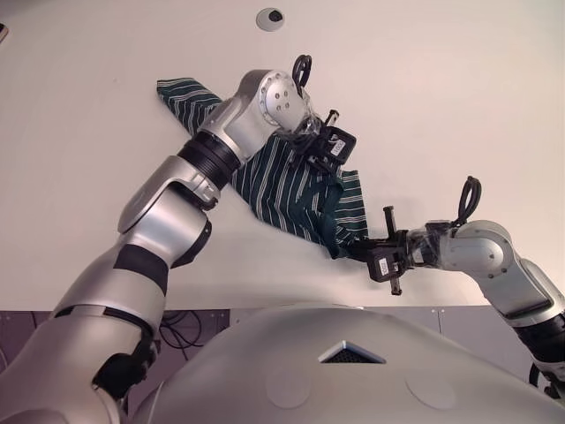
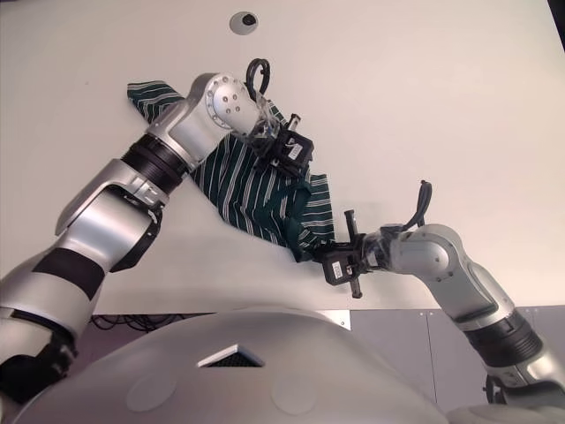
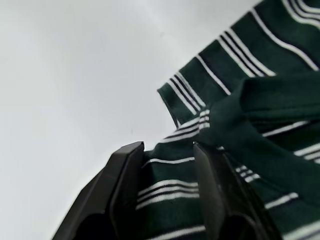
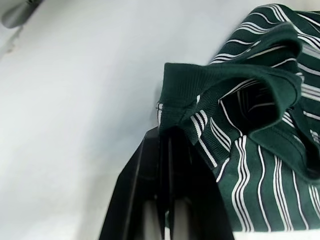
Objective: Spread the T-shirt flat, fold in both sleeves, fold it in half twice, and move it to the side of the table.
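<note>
T-shirt point(image 1: 291, 190): dark green with white stripes, lying bunched and creased on the white tabletop point(image 1: 459, 106), around the centre of the head views. One end runs to the upper left of the frame. The other end sits lower right, close to the near tabletop edge.

Left gripper point(image 3: 167, 150): over the middle of the T-shirt, with the arm crossing the cloth from lower left. Fingers point(image 3: 125, 175) are spread apart, one on each side of a striped fold. The cloth lies in the gap between them. Cannot tell whether the tips touch the cloth.

Right gripper point(image 4: 167, 131): at the lower-right end of the T-shirt, coming in from the right of the frame. Fingers point(image 4: 150, 180) are pressed together on a plain green ribbed edge of the T-shirt. That edge curls up just past the tips.

The two grippers are apart, with rumpled cloth between them.

A round grey disc point(image 1: 270, 18) is set in the tabletop at the top centre of the frame, well apart from the T-shirt.
</note>
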Robot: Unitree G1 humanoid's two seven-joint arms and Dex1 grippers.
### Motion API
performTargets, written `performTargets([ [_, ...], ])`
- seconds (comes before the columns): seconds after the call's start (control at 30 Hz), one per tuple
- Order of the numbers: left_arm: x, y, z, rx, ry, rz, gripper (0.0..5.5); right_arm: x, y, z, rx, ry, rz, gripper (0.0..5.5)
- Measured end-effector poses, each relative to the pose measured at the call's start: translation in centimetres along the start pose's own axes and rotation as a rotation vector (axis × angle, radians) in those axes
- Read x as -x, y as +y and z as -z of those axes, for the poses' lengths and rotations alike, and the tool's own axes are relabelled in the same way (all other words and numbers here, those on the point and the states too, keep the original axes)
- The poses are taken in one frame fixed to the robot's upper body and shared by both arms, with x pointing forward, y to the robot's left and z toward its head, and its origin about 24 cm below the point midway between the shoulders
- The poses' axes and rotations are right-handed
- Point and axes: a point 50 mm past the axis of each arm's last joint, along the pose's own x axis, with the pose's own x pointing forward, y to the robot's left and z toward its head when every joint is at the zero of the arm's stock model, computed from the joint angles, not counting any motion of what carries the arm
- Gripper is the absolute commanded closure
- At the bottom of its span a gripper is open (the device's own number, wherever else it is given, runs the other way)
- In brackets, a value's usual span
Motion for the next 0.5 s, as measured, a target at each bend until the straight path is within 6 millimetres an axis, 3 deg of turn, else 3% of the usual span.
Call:
performTargets([
  [0.23,3.7,-1.4,3.7,0.116,0.128,0.073,3.75,-0.4,-0.8,0.3,-0.020,0.008,0.037,5.50],
  [0.5,4.7,-2.7,4.4,0.227,0.034,0.092,3.75,-0.3,-1.0,0.5,-0.026,0.010,0.043,5.50],
])
